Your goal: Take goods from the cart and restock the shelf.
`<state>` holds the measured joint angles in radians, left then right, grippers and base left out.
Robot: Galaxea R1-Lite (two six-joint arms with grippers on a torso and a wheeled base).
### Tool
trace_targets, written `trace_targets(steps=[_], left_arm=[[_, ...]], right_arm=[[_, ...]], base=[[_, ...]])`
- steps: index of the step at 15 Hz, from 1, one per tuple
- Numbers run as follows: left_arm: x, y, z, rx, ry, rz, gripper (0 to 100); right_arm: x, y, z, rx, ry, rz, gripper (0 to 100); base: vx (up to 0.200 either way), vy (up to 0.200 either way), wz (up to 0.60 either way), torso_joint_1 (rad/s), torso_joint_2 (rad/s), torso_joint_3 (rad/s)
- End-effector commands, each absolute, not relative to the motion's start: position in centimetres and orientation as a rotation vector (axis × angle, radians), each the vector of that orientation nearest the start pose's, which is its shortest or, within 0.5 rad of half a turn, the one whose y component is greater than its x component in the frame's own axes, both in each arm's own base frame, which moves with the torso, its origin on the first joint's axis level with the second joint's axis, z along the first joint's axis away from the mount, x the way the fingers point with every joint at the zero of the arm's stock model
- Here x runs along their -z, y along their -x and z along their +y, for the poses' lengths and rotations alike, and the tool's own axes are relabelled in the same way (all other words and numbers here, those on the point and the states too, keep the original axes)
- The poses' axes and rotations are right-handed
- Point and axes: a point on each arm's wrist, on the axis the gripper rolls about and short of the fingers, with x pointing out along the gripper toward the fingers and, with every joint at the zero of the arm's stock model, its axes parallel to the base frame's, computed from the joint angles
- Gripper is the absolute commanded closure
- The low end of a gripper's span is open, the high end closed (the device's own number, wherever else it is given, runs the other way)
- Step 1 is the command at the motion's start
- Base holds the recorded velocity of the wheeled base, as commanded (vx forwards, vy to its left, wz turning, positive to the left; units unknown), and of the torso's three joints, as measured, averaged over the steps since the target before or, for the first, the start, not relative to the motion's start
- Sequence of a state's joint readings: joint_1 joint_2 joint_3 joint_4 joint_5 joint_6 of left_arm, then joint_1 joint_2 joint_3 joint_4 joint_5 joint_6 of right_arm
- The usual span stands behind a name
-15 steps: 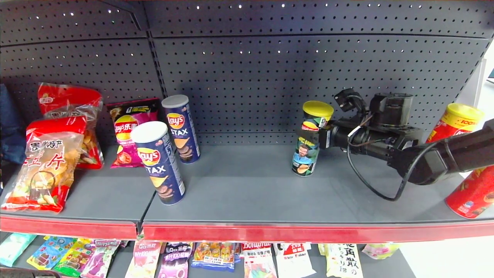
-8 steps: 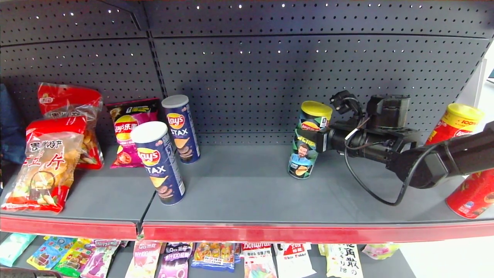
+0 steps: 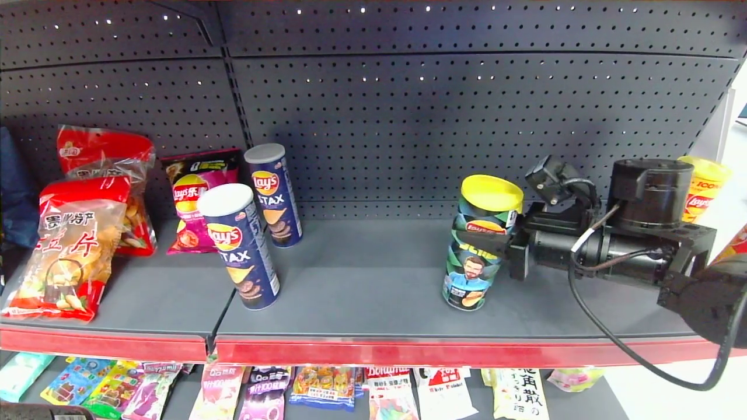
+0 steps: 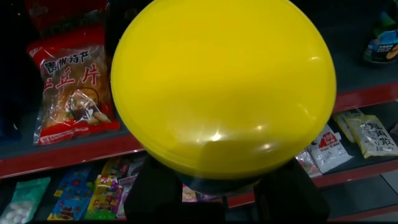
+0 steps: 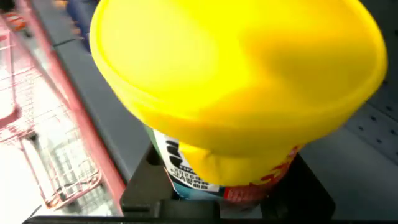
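Right gripper (image 3: 487,239): clamped on the green chip can (image 3: 474,262), one dark finger (image 3: 480,238) lying across the front of the can just under its yellow lid. The arm comes in from the robot's right, level with the shelf.

Right wrist view: the same lid (image 5: 236,93) sits close to the camera, with the dark gripper (image 5: 230,196) body on both sides of the can below it.

Green chip can: roughly upright, top leaning slightly toward the arm. It is on the right half of the shelf (image 3: 362,291), near the red front rail (image 3: 408,352) and well forward of the pegboard back (image 3: 408,116). Base is at deck level; cannot tell whether it bears on the deck.

Left gripper (image 4: 227,193): closed around a yellow-lidded can (image 4: 224,81), dark fingers (image 4: 165,193) flanking the body beneath the lid. It is held out in front of the shelf.

Surroundings:
- Two blue tubes stand well to the can's left, one forward (image 3: 239,245) and one behind (image 3: 273,195).
- A purple chip bag (image 3: 195,201) leans at the back beside them.
- Red snack bags (image 3: 73,245) are at the far left.
- A red can (image 3: 703,186) with a yellow lid stands behind the right wrist.
- Small packets (image 3: 350,388) line the lower tier.
- A red wire cart (image 5: 43,155) lies beyond the shelf edge in the right wrist view.
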<state>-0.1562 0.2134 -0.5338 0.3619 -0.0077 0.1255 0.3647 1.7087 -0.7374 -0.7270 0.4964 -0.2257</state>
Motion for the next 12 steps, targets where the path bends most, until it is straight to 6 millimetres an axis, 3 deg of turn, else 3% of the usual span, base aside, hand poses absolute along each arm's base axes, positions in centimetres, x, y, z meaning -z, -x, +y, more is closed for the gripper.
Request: trace_targets(steps=[1,12], left_arm=[[-18.6,4.7,0.7,0.167,-0.129,0.039,100],[-19.1,4.5,0.7,0.168,-0.128,0.026,100]], right_arm=[[-18.0,-26.7,11.5,-0.892,0.199,0.122,100],[-16.1,-26.4,13.0,-0.990,0.231,0.160,100]], base=[[0.000,0.000,0.00,0.000,0.00,0.000],[0.000,0.000,0.00,0.000,0.00,0.000]])
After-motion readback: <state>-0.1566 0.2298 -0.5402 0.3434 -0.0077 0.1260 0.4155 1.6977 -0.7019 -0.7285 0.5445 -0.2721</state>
